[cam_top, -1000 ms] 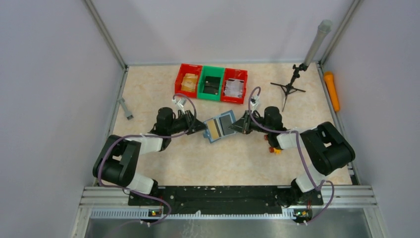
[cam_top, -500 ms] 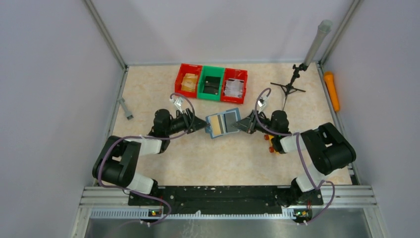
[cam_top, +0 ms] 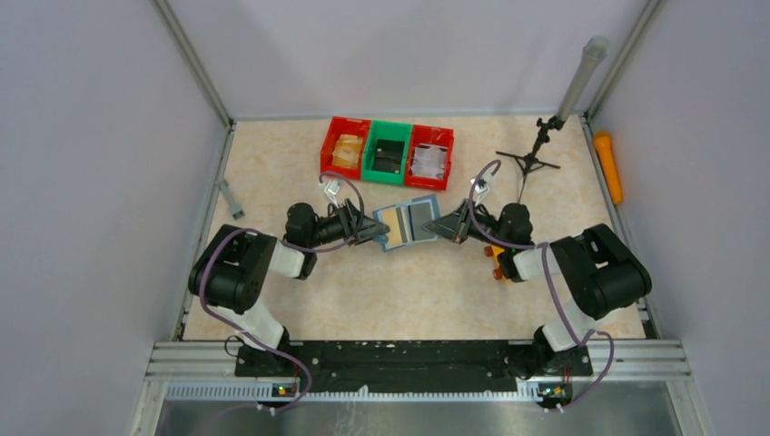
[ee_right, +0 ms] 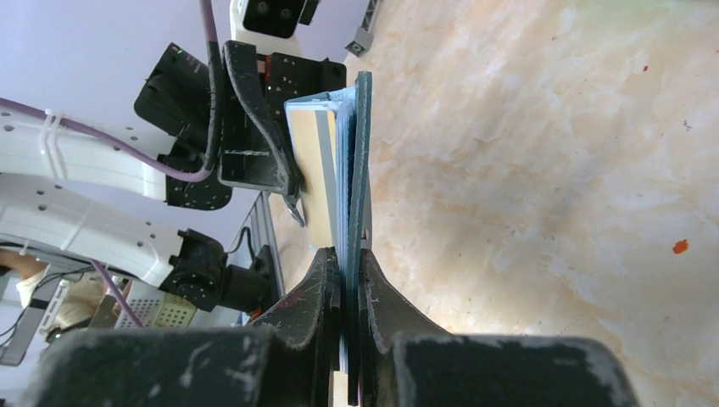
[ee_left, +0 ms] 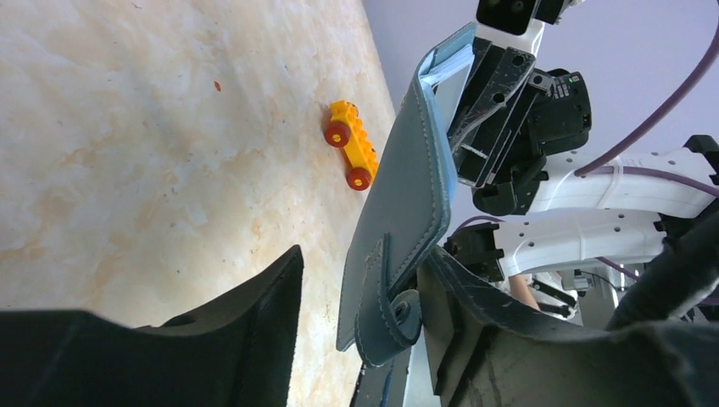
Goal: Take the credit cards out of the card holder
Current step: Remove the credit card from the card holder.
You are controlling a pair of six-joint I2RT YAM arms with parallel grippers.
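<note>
Right wrist: right tool [ee_right: 349,254] clamps card holder [ee_right: 363,144], seen edge-on, inside hidden; left tool [ee_left: 363,271] spread apart.

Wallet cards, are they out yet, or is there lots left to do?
Not out yet. Done: the blue wallet is up off the table and spread open. In hand: the right claw pinches one edge, and the left claw is open around the other edge. Left: a tan card and what looks like a dark card sit in the wallet's pockets, so every card needs pulling out.

Both arms [cam_top: 272,262] have black joint housings [cam_top: 231,272], white links [cam_top: 525,263], looping purple cables [cam_top: 211,263] and black end effectors [cam_top: 370,227].
</note>
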